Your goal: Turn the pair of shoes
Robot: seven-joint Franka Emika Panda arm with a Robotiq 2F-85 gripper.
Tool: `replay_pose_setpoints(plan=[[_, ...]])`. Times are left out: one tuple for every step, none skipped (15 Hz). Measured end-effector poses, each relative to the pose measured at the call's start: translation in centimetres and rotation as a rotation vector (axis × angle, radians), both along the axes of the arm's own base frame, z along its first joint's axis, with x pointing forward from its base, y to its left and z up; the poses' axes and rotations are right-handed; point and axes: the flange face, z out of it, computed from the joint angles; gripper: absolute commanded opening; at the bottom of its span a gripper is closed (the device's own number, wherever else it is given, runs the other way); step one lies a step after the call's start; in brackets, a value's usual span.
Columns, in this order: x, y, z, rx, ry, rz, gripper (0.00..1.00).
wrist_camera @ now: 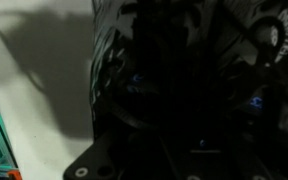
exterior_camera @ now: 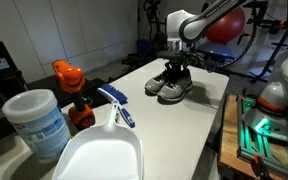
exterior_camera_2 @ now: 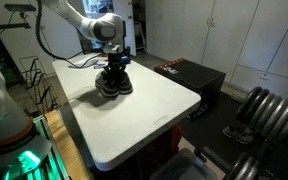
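The pair of shoes [exterior_camera: 170,86], dark grey and black sneakers with light soles, stands side by side on the far part of the white table [exterior_camera: 184,125]; it also shows in an exterior view [exterior_camera_2: 114,86]. My gripper [exterior_camera: 176,64] reaches straight down into the shoe collars and is closing on them, as an exterior view [exterior_camera_2: 115,66] also shows. In the wrist view the dark shoes [wrist_camera: 174,70] fill the picture and the fingers are lost in shadow.
Near the front of the table are a white tub [exterior_camera: 36,122], an orange power drill [exterior_camera: 70,82] and a white dustpan [exterior_camera: 99,152] with a blue brush [exterior_camera: 117,106]. A black box [exterior_camera_2: 189,75] stands beside the table. A red ball [exterior_camera: 224,25] hangs behind the arm.
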Motion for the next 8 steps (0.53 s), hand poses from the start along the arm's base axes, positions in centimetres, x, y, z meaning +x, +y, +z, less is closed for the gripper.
replay_pose_setpoints(plan=[[0.01, 0.00, 0.00, 0.000, 0.000, 0.000, 0.03], [0.04, -0.02, 0.02, 0.000, -0.003, 0.000, 0.05], [0.06, -0.04, 0.02, 0.000, -0.004, -0.001, 0.05], [0.06, -0.04, 0.02, 0.001, -0.004, -0.001, 0.05], [0.06, -0.06, 0.05, 0.001, -0.004, -0.002, 0.05], [0.04, -0.05, 0.13, 0.003, -0.003, 0.000, 0.05], [-0.02, -0.01, 0.27, 0.003, -0.001, 0.005, 0.05], [-0.14, 0.07, 0.57, 0.003, 0.001, 0.014, 0.04]])
